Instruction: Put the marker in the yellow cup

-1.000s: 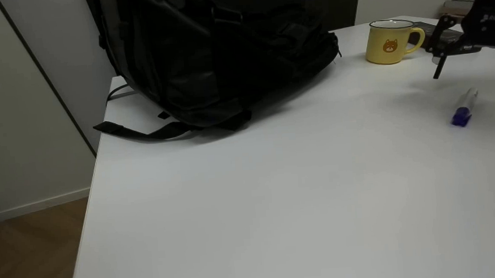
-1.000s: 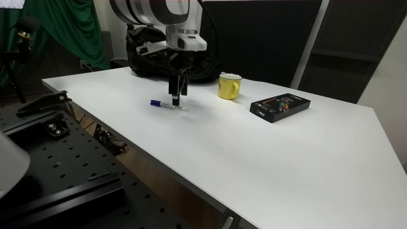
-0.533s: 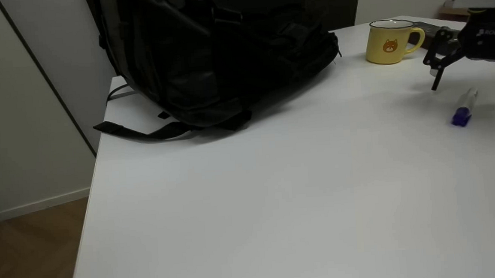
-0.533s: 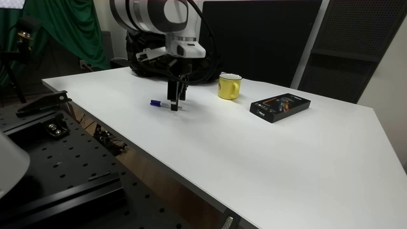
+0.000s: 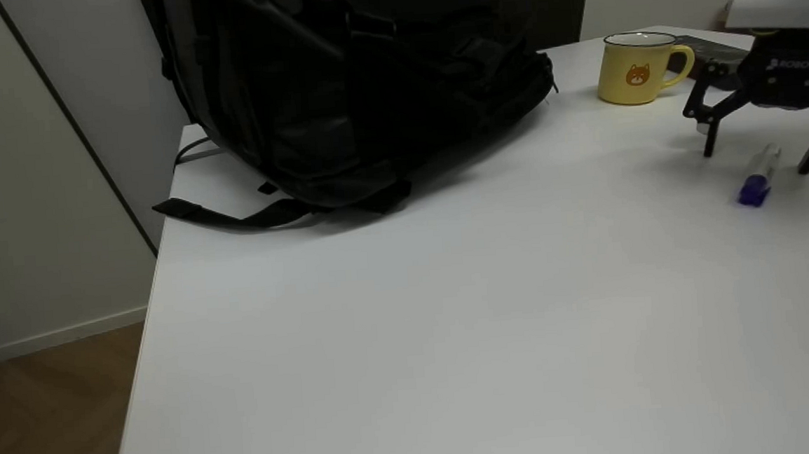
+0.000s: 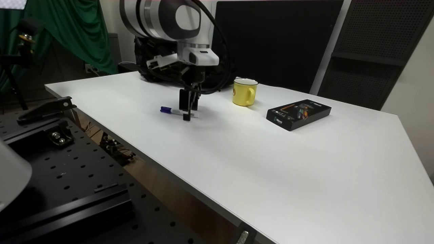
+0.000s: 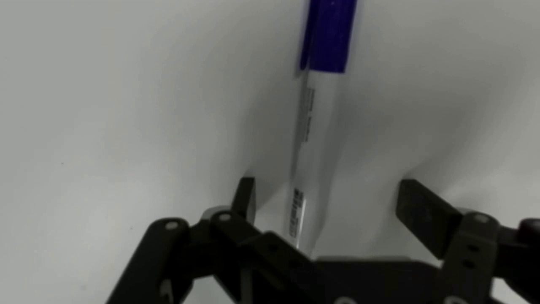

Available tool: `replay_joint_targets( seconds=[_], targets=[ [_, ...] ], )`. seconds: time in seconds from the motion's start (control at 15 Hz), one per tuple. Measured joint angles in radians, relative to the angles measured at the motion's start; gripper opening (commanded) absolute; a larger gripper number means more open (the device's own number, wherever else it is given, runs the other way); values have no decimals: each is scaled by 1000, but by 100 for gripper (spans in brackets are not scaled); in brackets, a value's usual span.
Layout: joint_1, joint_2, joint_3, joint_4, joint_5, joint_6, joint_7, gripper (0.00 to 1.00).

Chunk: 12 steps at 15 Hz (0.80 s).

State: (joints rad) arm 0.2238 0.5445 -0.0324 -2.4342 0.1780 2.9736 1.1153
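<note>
The marker [image 7: 316,122] has a white barrel and a blue-purple cap. It lies flat on the white table, and it shows in both exterior views [image 5: 759,176] [image 6: 175,111]. My gripper [image 7: 328,180] is open and low over the table, pointing down. In the wrist view its fingers stand on either side of the barrel, apart from it, with the left finger nearer. The gripper shows in both exterior views [image 5: 756,163] [image 6: 190,114]. The near end of the barrel is hidden by the gripper in the wrist view. The yellow cup [image 5: 630,73] stands upright with its side handle, also in an exterior view [image 6: 242,93].
A black backpack [image 5: 369,103] lies on the table beyond the cup's side. A flat black box [image 6: 298,114] lies near the cup. The table [image 6: 271,176] has an edge beside the black perforated base plate [image 6: 84,176].
My gripper has come down toward the table around the marker, its fingers staying open and drawing somewhat closer together. The marker and the cup have not moved.
</note>
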Motion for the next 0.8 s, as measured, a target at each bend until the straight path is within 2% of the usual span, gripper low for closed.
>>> replay_joint_targets(
  seconds=[0.27, 0.53, 0.8],
  targets=[
    [18, 1, -16, 10, 1, 0, 0, 27],
    [46, 2, -46, 13, 1, -7, 2, 2],
    [85, 11, -105, 29, -4, -41, 5, 1]
  ],
)
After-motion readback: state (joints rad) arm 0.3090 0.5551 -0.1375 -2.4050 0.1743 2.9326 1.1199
